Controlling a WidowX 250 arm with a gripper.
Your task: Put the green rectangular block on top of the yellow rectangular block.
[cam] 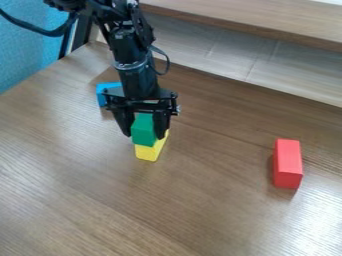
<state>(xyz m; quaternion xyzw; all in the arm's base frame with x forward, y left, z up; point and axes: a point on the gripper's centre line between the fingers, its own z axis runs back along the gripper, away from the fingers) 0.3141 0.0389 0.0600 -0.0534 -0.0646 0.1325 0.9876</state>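
The black gripper (143, 131) hangs down left of the picture's middle, shut on the green rectangular block (143, 131), with one finger against each side of it. Directly below the green block is the yellow rectangular block (151, 151), which lies on the table. The green block appears to rest on the yellow one and covers much of its top. The yellow block's front end and part of its right side show beneath.
A blue block (105, 93) lies behind and left of the gripper, partly hidden by it. On the right of the wooden table (220, 210) is a red rectangular block (288, 164). A raised wooden ledge (254, 25) runs along the back.
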